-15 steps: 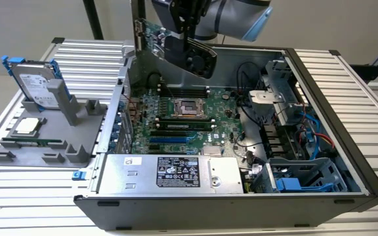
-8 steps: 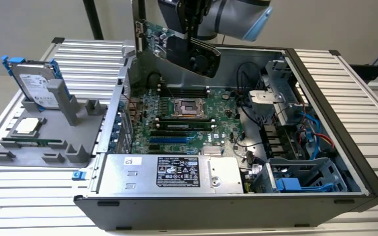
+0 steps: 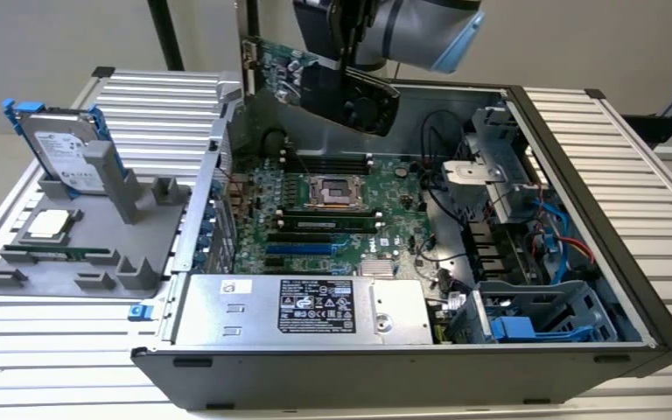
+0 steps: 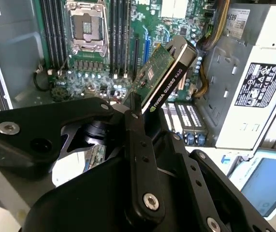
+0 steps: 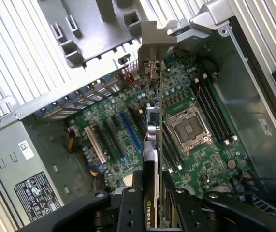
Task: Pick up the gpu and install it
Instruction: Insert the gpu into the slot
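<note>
White ribbed metal table [image 3: 616,157] carries a black open tower case [image 3: 430,376] lying on its side, lid off. Beside it, at the table's edge on the exterior view's left, sits a grey plastic parts holder [image 3: 67,280].

Inside the case:
- The green motherboard [image 3: 395,232] lies flat on the floor.
- The silver boxy power supply [image 3: 301,306] sits along the near wall.

A silver hard drive with blue rails [image 3: 62,149] stands upright in the holder's far corner.

The gpu [image 3: 312,83], a small flat card with green board, black fan shroud and silver end bracket, is in the air above the case's far edge, clear of the motherboard.
- Its long axis runs across the exterior view and dips toward that view's right.
- The bracket end points at the case's rear port wall, and the fan face is toward the exterior camera.
- It is edge-on in the first wrist view [image 5: 152,145], with the bracket farthest from the arm.

The black gripper [image 5: 152,193] is clamped on the gpu's upper long edge, near the middle, one finger on each face, as the second wrist view [image 4: 133,104] also shows.
</note>
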You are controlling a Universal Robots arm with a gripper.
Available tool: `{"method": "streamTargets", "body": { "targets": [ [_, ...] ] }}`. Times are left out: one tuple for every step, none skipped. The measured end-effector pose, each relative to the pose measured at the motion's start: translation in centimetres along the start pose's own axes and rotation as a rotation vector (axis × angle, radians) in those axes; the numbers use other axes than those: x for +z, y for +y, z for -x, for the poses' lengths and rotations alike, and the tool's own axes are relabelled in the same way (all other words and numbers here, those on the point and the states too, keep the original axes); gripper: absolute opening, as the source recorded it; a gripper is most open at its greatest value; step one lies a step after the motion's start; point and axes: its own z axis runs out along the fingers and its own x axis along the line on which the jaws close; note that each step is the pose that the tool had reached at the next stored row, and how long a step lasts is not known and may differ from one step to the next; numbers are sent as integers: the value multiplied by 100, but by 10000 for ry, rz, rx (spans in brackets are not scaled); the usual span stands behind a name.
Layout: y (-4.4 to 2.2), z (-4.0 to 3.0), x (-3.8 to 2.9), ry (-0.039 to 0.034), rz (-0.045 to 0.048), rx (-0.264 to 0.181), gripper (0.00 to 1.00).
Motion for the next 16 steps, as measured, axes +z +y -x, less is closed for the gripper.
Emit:
{"method": "streamTargets", "body": {
  "targets": [
    [-6, 3, -1, 4, 1, -83, 0],
    [-12, 6, -2, 8, 2, -169, 0],
    [-18, 9, -2, 11, 3, -250, 0],
    [-24, 12, -3, 15, 3, -330, 0],
    [-30, 15, -4, 20, 4, -411, 0],
    [-35, 18, -5, 24, 5, -493, 0],
    [-41, 21, -6, 28, 6, -577, 0],
    [-46, 24, -7, 31, 7, -649, 0],
    [-52, 27, -8, 35, 8, -738, 0],
    [-57, 30, -8, 39, 9, -818, 0],
    [-62, 32, -9, 43, 9, -894, 0],
    [-68, 35, -11, 48, 10, -979, 0],
    [-73, 38, -12, 51, 11, -1058, 0],
    [-79, 41, -12, 55, 12, -1140, 0],
    [-84, 44, -14, 59, 12, -1223, 0],
    [-89, 46, -14, 63, 14, -1304, 0]
  ]
}}
